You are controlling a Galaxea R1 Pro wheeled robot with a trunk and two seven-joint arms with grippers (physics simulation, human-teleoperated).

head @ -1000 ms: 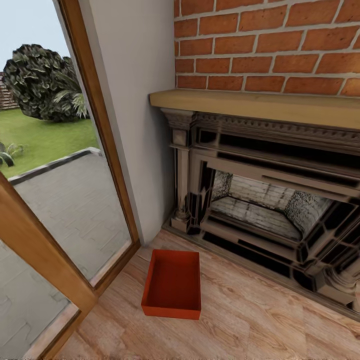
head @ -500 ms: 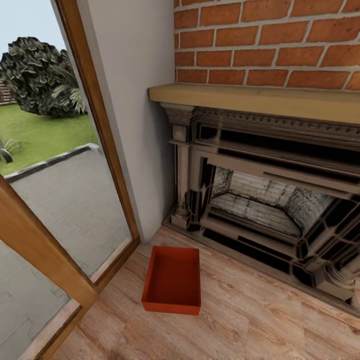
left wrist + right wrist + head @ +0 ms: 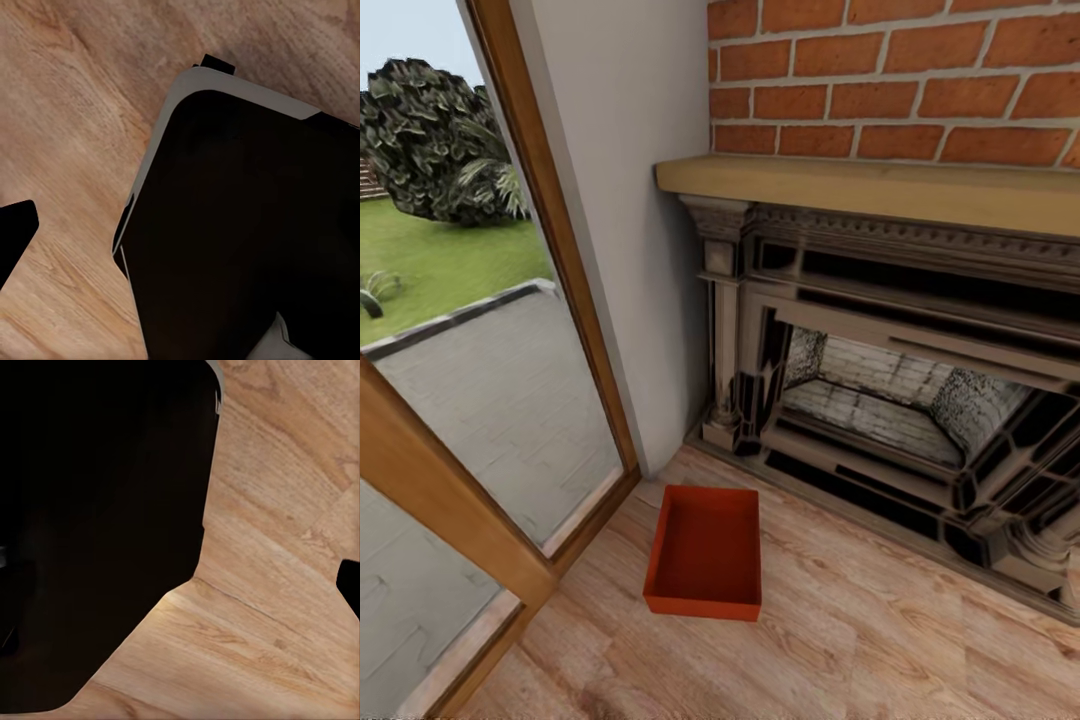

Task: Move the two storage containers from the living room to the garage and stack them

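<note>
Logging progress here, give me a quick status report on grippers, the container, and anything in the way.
Gripper state: cannot tell. One storage container empty on the wood floor, between glass door and fireplace. Nothing blocking it.

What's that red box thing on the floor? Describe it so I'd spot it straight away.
Find the ornate dark fireplace under the red brick chimney. In front of its left column, on the light wood plank floor near the wood-framed glass door, sits the storage container. It is an open, empty orange-red rectangular bin, the brightest thing there.
</note>
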